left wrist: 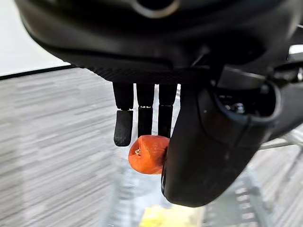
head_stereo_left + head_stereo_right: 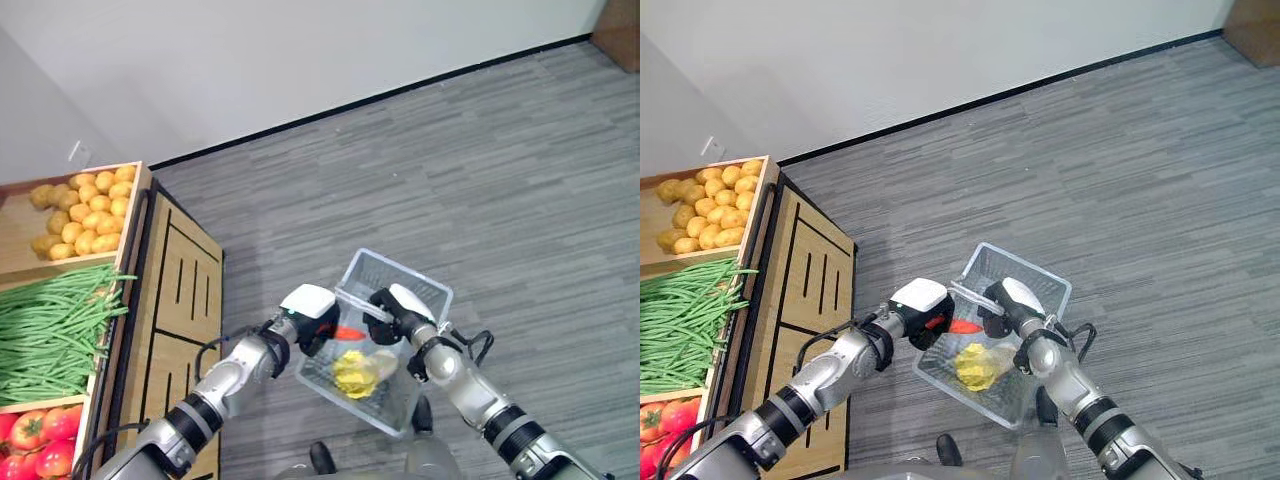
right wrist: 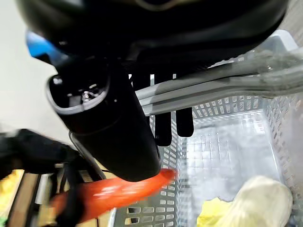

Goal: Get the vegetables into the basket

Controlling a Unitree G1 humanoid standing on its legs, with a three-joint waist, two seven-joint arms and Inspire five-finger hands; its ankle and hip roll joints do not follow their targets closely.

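Note:
A clear plastic basket (image 2: 428, 288) hangs in front of me above the grey floor. My right hand (image 2: 398, 308) is shut on the basket's handle (image 3: 222, 87), its fingers curled over the bar. A pale yellow leafy vegetable (image 2: 356, 371) lies inside the basket. My left hand (image 2: 306, 313) is at the basket's left rim and pinches an orange carrot (image 1: 147, 153) between its thumb (image 1: 208, 156) and fingers (image 1: 123, 127). The carrot (image 2: 348, 332) pokes out over the basket's inside, just above the leafy vegetable (image 3: 255, 203).
A wooden produce stand (image 2: 180, 320) is close on the left. It holds potatoes (image 2: 85, 215), green beans (image 2: 50, 330) and tomatoes (image 2: 35, 440). A white wall runs along the back, and a brown object (image 2: 618, 30) sits in the far right corner.

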